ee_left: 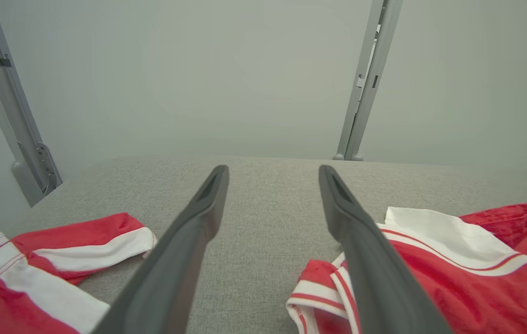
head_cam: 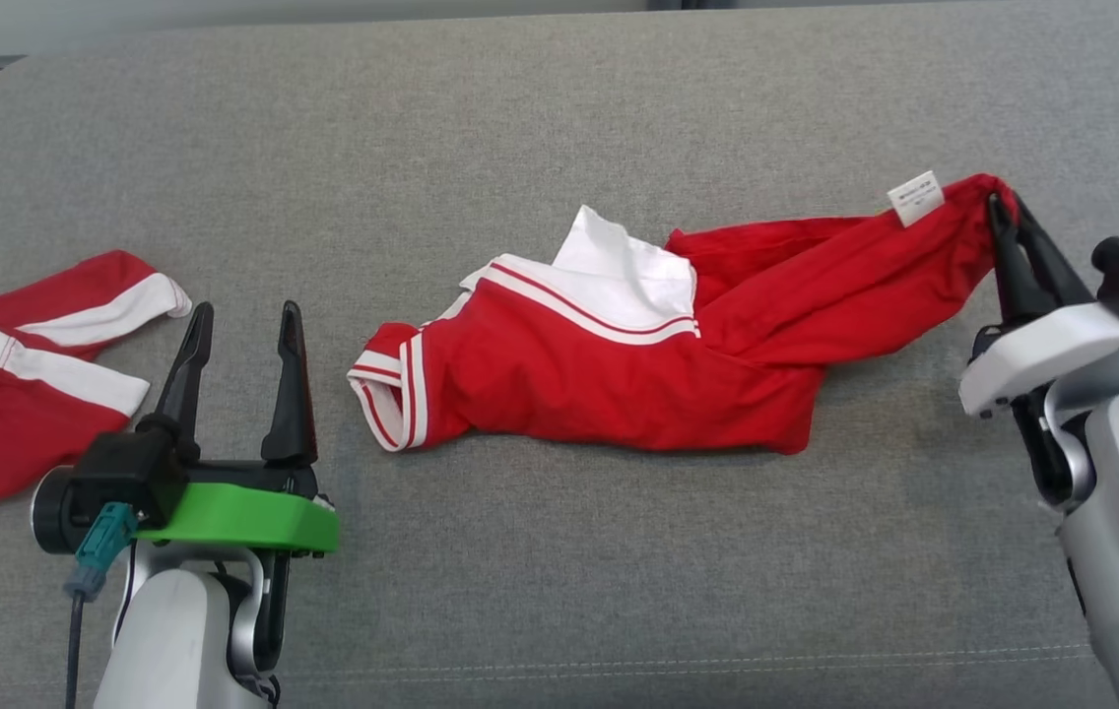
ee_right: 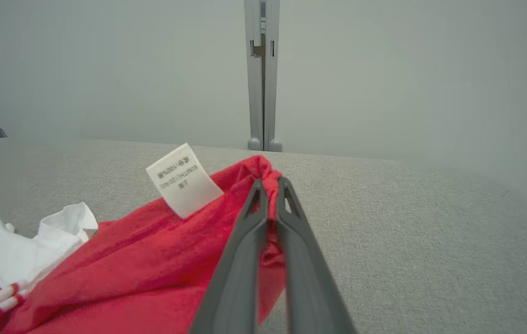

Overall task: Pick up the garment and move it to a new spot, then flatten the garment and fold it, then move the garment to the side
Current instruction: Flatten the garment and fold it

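Garment (head_cam: 619,364): lying crumpled mid-cushion (head_cam: 559,118).
Right gripper (head_cam: 1003,207): clamping its red corner beside the label (head_cam: 915,197).
Left gripper (head_cam: 246,311): standing wide apart, gripping nothing.
Risk: thin pinch likely slipping under drag; one-sided pulling bunching the cloth.

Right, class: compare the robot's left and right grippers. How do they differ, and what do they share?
The left gripper stands open; the right gripper is shut.
The left gripper holds nothing; the right gripper pinches the red shirt's end beside its white label.
The left gripper has a green mount; the right gripper a white mount.
Shared: two long dark fingers each.
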Tool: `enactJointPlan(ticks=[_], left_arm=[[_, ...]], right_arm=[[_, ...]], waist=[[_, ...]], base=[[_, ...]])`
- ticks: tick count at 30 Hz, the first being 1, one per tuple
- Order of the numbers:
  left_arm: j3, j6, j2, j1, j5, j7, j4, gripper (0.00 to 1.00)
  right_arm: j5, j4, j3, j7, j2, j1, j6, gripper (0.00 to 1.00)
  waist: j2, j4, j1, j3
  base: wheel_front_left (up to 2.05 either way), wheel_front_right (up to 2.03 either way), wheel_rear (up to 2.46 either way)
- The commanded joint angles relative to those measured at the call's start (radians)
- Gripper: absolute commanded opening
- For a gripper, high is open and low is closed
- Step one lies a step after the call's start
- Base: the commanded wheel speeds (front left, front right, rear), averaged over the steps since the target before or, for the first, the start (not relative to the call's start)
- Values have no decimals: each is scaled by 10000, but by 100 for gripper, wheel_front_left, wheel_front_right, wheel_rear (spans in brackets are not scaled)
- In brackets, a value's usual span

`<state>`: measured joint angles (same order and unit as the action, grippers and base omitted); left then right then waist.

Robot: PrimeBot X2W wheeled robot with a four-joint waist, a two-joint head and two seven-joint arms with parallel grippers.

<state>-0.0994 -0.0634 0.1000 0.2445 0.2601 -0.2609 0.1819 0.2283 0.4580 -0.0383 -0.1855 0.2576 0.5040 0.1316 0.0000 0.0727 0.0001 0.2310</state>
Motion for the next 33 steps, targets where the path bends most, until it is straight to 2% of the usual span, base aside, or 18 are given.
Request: enactJointPlan(ticks=[1, 7, 8, 9, 13, 18, 26, 33], left_arm=[[-23, -77, -38, 196, -65, -23, 30, 100], [-114, -175, -140, 484, -125, -23, 75, 100], [-126, -179, -157, 514, -140, -23, 88, 100], [-140, -192, -177, 549, -147, -23, 103, 100], [-139, -231, -242, 606, -174, -23, 135, 100], [-25, -226, -265, 498, -236, -23, 176, 100], [338, -146, -178, 303, -343, -23, 90, 100], [504, -101, -158, 92, -419, -23, 176, 100]], right_arm=[[177, 347, 96, -141, 39, 336, -17, 0], [445, 2677, 220, -435, 132, 1656, -17, 0], [506, 3059, 222, -467, 138, 1806, -17, 36], [522, 3395, 200, -479, 162, 1919, -17, 100], [685, 4127, 233, -711, 194, 2216, -17, 100], [882, 4112, 262, -817, 175, 1877, -17, 100], [895, 1079, 756, -812, -252, 138, -15, 100], [469, -1137, 695, -814, -967, -1588, -15, 100]], waist=[[0, 211, -1, 259], [0, 421, -1, 589], [0, 443, -1, 623], [0, 460, -1, 645], [0, 459, -1, 688], [0, 331, -1, 593], [0, -49, -1, 385], [0, -251, -1, 37]], base=[[0, 0, 0], [0, 0, 0], [0, 0, 0], [0, 0, 0], [0, 0, 0], [0, 0, 0], [0, 0, 0], [0, 0, 0]])
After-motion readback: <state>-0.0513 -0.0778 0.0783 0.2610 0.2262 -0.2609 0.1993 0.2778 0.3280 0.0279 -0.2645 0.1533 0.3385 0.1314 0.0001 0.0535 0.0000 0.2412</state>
